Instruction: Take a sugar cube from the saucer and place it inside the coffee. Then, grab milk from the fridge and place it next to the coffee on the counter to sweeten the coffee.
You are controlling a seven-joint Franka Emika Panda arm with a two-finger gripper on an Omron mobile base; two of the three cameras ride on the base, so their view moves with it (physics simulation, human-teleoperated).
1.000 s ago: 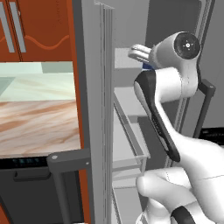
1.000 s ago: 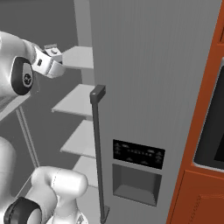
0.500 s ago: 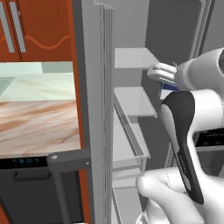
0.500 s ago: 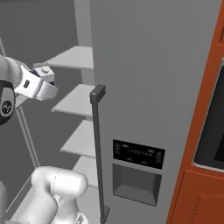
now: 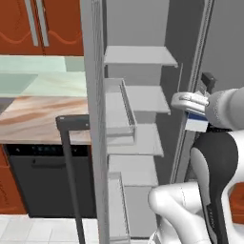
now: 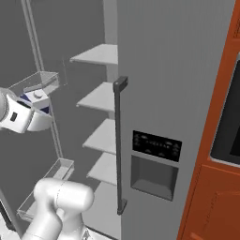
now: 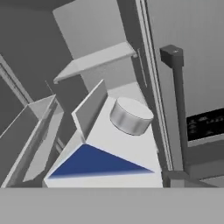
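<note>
Now milk (image 7: 105, 151) between the fingers (image 5: 188, 101), beside fridge (image 6: 173, 70) shelves.

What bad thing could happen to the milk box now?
1. The milk sits in the gripper beside the open fridge; it might bump the open door's bins on the way out.
2. The counter lies beyond that door, so the carton could perhaps slip on the swing over.

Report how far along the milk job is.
In hand: the milk sits in the gripper, lifted clear of the shelves in front of the open fridge. Left: carry it to the counter and set it by the coffee. The sugar step cannot be judged from here.
</note>
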